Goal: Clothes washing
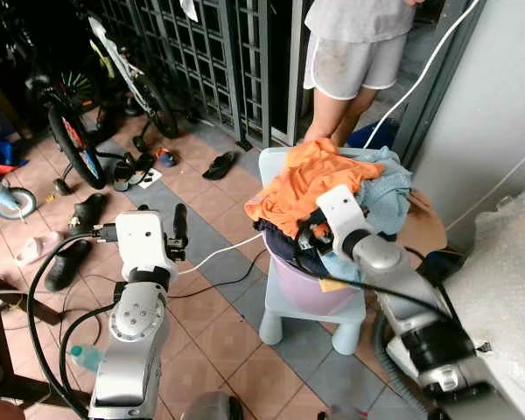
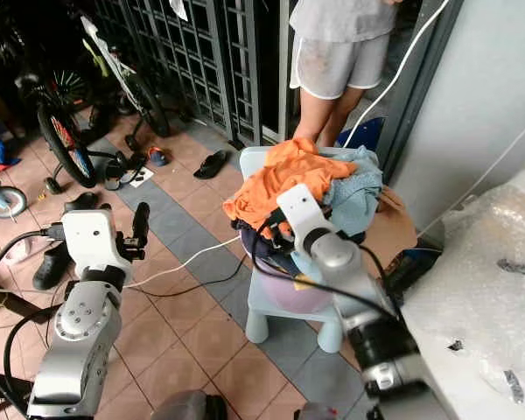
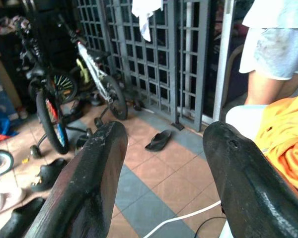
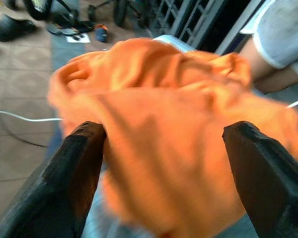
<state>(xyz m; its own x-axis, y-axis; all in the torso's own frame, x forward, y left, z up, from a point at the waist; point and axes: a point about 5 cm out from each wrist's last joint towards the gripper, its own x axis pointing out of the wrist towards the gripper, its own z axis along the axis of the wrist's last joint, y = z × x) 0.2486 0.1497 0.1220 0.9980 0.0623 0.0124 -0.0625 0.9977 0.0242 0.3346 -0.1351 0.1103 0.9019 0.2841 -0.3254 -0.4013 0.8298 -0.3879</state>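
A heap of laundry sits in a lilac basin [image 1: 304, 296] on a pale blue plastic stool [image 1: 311, 317] right of centre, close to the grey wall. On top lies an orange garment [image 1: 304, 182], crumpled, its long axis running from the near left, where a fold droops over the basin's rim, up toward the far right. Beneath and beside it are a light blue cloth [image 1: 388, 194] and something dark navy [image 1: 284, 248], mostly buried, so their shapes are hard to read.

The right gripper [image 4: 164, 148] is at the near edge of the heap. In the right wrist view, its jaws stand wide apart with the orange garment bulging between them, one finger touching a fold; the cloth there is blurred and nothing is clamped.

The left gripper [image 3: 164, 168] is raised over the tiled floor [image 1: 201, 324], well left of the stool, jaws spread wide and holding nothing.

Behind the stool stands a person [image 1: 350, 52] in pale shorts, cut off above the waist. A white cable [image 1: 214, 256] trails across the floor. Bicycles [image 1: 127, 74] and sandals [image 1: 219, 164] lie at the far left by a metal gate [image 1: 210, 52].
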